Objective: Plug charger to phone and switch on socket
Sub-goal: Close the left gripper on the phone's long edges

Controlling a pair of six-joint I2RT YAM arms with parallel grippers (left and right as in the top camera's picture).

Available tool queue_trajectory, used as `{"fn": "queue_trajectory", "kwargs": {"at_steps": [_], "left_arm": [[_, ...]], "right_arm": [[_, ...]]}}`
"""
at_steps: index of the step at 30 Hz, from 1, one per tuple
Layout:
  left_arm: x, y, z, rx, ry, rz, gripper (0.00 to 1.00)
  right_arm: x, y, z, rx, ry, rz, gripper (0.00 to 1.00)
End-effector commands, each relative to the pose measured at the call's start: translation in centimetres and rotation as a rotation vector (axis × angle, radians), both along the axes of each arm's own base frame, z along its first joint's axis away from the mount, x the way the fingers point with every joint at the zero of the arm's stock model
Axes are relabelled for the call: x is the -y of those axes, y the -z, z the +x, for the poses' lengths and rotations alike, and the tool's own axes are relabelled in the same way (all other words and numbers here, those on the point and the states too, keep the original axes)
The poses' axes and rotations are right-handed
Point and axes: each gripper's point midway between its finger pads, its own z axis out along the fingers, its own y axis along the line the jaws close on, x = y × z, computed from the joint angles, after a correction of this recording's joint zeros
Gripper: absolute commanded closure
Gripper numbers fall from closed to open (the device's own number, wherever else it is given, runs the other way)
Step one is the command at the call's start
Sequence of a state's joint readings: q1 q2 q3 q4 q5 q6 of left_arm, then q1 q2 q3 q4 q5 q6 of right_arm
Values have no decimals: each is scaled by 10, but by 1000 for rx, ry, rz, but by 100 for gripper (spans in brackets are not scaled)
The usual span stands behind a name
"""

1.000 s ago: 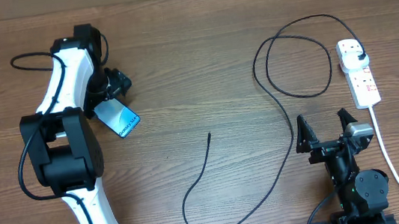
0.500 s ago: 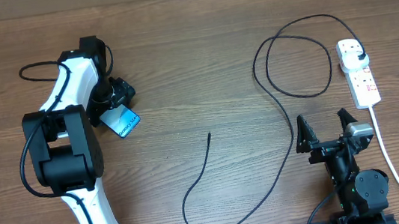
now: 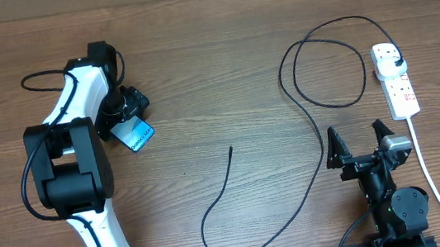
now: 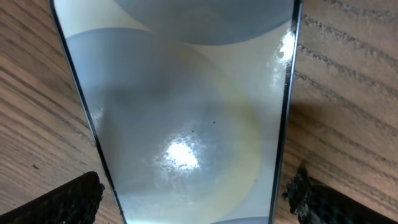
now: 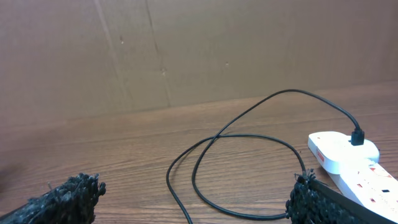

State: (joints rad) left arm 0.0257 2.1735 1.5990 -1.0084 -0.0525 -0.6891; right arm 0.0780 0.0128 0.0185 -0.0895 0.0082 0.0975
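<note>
A: Where is the phone (image 3: 134,134)?

B: Toward the left edge of the tabletop (image 3: 195,51), screen up. We judge it rigid, slim and fairly light, but its glass face looks slick and breakable. We'd hold it by the two long edges and keep off the screen.

A: Is that the hold it has now?

B: In the left wrist view, not yet. The left end effector (image 3: 124,109) has a finger beside each long edge but is still open around the phone.

A: Which way does it point?

B: Its long axis runs diagonally from the far-left corner toward the near-right one. The free short end faces the middle of the tabletop. We cannot tell which end has the port.

A: And further out?

B: The charger's connector tip (image 3: 230,150) lies loose near the centre, well apart from the phone. The cable is thin and limp, so we'd pinch it just behind the tip. The right end effector (image 3: 361,146), fingers spread and empty, waits near the right corner of the near edge. The socket (image 3: 396,82) lies by the right edge.
</note>
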Motion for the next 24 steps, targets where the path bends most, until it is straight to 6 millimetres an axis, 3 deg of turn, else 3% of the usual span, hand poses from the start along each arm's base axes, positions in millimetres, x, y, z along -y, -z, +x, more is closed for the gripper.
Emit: {"fn": "queue_trajectory", "kwargs": {"at_steps": [1, 24], "left_arm": [[0, 5, -7, -11, 10, -1, 0], [5, 6, 9, 57, 40, -26, 1]], "right_arm": [[4, 2, 0, 5, 23, 3, 0], [4, 2, 0, 5, 23, 3, 0]]}}
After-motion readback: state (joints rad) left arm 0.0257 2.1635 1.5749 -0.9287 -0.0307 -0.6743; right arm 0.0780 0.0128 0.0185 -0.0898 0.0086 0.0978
